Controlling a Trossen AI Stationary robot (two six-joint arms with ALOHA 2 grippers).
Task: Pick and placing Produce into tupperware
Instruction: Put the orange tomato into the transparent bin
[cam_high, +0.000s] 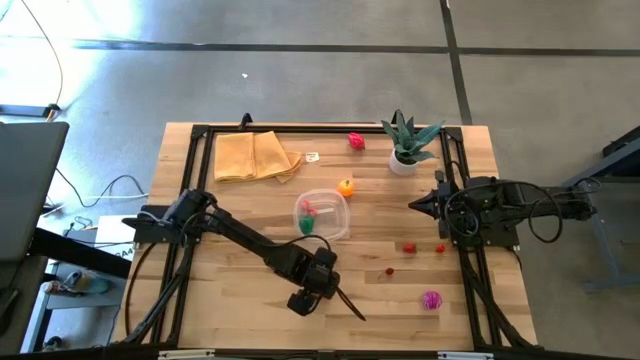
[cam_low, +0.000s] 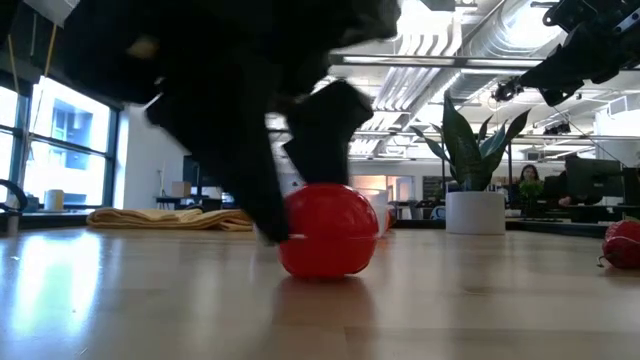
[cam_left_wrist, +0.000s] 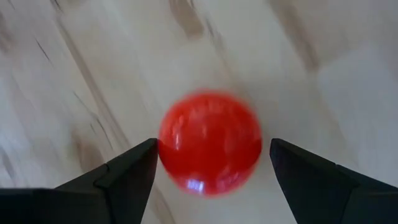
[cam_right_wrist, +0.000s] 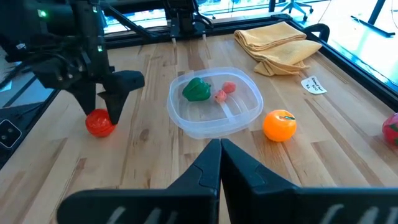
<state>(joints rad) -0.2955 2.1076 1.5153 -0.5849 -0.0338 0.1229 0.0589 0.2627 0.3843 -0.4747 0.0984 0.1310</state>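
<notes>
Risk first: I have the left hand (cam_left_wrist: 211, 162) straddling a red ball of produce (cam_left_wrist: 209, 143) on the tabletop (cam_high: 240, 300), fingers spread to either side and not yet closed on it. In the left wrist view one finger looks to be touching the ball while the other stands clear, so I judge that closing from here could shove the round, smooth piece sideways and let it roll away across the wood. The tupperware (cam_right_wrist: 186, 121) lies beyond the hand, toward the middle of the tabletop, already holding a green piece (cam_right_wrist: 198, 89) and two small pink ones (cam_right_wrist: 225, 92); an orange (cam_right_wrist: 279, 124) sits just past it on the far side. The right hand (cam_right_wrist: 219, 144) waits at its own edge, fingers pressed together on nothing. The high view hides the ball under my arm entirely, whereas the low view shows it resting on the wood with a finger against its side, and the right wrist view alone shows how the hand, ball and container lie relative to one another.
</notes>
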